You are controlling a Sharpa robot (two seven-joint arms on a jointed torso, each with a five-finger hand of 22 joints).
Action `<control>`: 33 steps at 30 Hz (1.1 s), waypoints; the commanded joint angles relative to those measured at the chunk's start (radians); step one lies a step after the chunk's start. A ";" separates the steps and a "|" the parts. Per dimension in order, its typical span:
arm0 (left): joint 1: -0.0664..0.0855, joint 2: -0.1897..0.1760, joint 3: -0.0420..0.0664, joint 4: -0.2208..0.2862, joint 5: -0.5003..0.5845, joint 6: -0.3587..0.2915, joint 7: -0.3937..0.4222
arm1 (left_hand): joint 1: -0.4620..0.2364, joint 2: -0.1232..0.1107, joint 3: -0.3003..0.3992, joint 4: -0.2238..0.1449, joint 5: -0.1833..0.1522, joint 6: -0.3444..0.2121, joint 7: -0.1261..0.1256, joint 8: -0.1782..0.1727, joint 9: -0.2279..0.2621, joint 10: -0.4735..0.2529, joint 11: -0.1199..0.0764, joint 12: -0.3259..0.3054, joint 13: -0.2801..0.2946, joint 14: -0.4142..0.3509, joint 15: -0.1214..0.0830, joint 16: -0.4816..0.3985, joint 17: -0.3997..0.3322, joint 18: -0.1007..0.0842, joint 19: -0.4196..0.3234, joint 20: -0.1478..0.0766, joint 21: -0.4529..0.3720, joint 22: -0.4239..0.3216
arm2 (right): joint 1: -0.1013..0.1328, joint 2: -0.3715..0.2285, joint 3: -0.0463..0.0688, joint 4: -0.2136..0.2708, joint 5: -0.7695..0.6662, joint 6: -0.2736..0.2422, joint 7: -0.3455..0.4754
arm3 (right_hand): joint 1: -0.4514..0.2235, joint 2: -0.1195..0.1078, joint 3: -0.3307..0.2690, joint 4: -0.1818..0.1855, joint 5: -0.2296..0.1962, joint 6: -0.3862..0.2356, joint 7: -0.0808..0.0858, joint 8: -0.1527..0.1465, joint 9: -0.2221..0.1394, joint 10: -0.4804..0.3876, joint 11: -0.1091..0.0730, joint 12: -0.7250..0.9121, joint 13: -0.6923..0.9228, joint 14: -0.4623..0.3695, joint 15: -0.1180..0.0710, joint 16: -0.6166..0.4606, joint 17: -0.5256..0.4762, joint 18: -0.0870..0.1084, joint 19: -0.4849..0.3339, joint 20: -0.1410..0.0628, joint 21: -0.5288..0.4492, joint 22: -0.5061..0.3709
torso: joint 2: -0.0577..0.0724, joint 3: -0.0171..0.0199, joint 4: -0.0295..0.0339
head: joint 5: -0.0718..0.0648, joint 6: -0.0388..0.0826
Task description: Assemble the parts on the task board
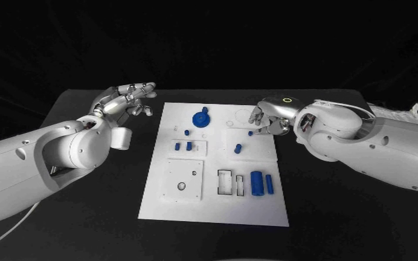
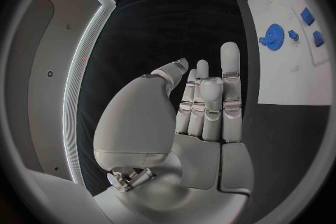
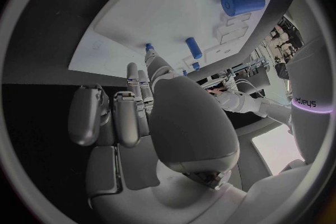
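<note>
Two hands over the black table [image 1: 87, 212]: left hand [image 1: 126, 101] empty, fingers spread, beside the task board [image 1: 218, 206]; right hand [image 1: 270, 118] above a small blue part [image 1: 250, 133] on the board's far right.

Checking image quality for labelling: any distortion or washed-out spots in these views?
Head view: board bright white on black, pale slots hard to read, no distortion. Left wrist view: fisheye bends the board edge. Right wrist view: same bending; board washed out near the fingers.
</note>
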 commanded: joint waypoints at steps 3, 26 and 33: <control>-0.001 -0.004 0.000 0.005 0.071 0.005 0.038 | -0.002 0.007 -0.010 0.000 0.001 0.003 0.000 0.003 -0.002 -0.012 0.003 0.012 0.005 -0.001 -0.008 -0.004 -0.005 0.009 0.000 -0.006 -0.005 -0.002 | -0.001 -0.004 0.001 0.018 -0.094 0.062 -0.045 | -0.004 -0.018 0.015 -0.001 0.001 0.007 0.001 -0.008 0.001 -0.004 0.004 -0.009 -0.012 0.058 0.009 -0.006 0.021 0.011 -0.002 0.009 -0.008 -0.006 | 0.000 0.0004 0.0002 | 0.001 0.001; -0.001 -0.010 0.000 0.008 0.073 0.003 0.034 | 0.003 0.009 -0.016 -0.006 0.002 -0.006 0.005 0.000 -0.003 -0.032 0.007 0.032 0.016 -0.003 -0.006 -0.005 -0.011 0.008 0.002 -0.005 -0.011 -0.006 | -0.018 0.038 0.001 0.005 -0.091 0.100 -0.034 | -0.004 -0.019 0.169 -0.002 -0.037 0.028 -0.002 -0.014 0.001 0.015 0.003 -0.033 -0.093 0.058 0.009 -0.006 0.016 0.012 -0.002 0.008 -0.014 -0.011 | 0.000 -0.0008 0.0011 | 0.004 -0.005; -0.001 -0.011 0.000 0.010 0.073 0.002 0.029 | 0.005 0.009 -0.017 -0.009 0.002 -0.008 0.007 0.000 -0.003 -0.038 0.008 0.037 0.018 -0.003 -0.005 -0.005 -0.012 0.008 0.003 -0.004 -0.013 -0.007 | -0.024 0.045 0.001 0.001 -0.091 0.115 -0.035 | -0.025 -0.037 0.227 -0.009 -0.039 0.043 -0.013 -0.013 0.004 0.016 -0.004 -0.035 -0.124 0.057 0.001 -0.007 0.012 0.012 -0.002 0.004 -0.015 -0.013 | 0.000 -0.0001 0.0007 | 0.007 -0.006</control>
